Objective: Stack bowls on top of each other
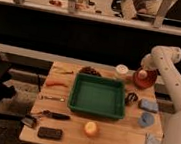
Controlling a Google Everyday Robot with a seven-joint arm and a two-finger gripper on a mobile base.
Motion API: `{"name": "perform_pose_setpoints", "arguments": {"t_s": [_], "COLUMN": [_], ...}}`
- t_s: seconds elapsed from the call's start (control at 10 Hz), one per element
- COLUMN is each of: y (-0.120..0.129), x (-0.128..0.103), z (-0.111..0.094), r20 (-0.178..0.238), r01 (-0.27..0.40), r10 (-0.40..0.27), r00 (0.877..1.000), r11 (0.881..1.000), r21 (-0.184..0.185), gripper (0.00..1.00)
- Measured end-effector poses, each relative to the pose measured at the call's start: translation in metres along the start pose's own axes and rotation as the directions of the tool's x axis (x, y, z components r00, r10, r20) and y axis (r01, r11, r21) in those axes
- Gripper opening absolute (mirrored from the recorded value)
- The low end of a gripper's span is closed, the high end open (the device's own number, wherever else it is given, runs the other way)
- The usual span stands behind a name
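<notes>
The glossy red-orange bowl (145, 80) is held up over the far right of the wooden table (115, 138), behind the green tray's right corner. My gripper (143, 72) is at the end of the white arm that comes in from the right. It is holding the red-orange bowl by its rim. A dark, low, round shape (90, 70) lies behind the tray's far edge and looks like the dark purple bowl. It is well left of the gripper.
The green tray (97, 109) fills the table's middle. A white cup (121, 70) stands left of the red bowl. A small black item (130, 98), a blue sponge (149, 105) and a pale-blue cup (146, 119) lie right of the tray. An orange fruit (91, 128) and utensils (52, 114) lie front and left.
</notes>
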Motion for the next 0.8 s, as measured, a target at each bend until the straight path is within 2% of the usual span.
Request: {"name": "perform_pose_setpoints", "arguments": {"t_s": [0.8], "y": [-0.0015], "x": [0.0037], "z": [0.01], "r20": [-0.006], "r01": [0.0], "r10": [0.0], "r00": [1.0], "r11": [1.0], "r21": [0.008], "gripper": [0.0]}}
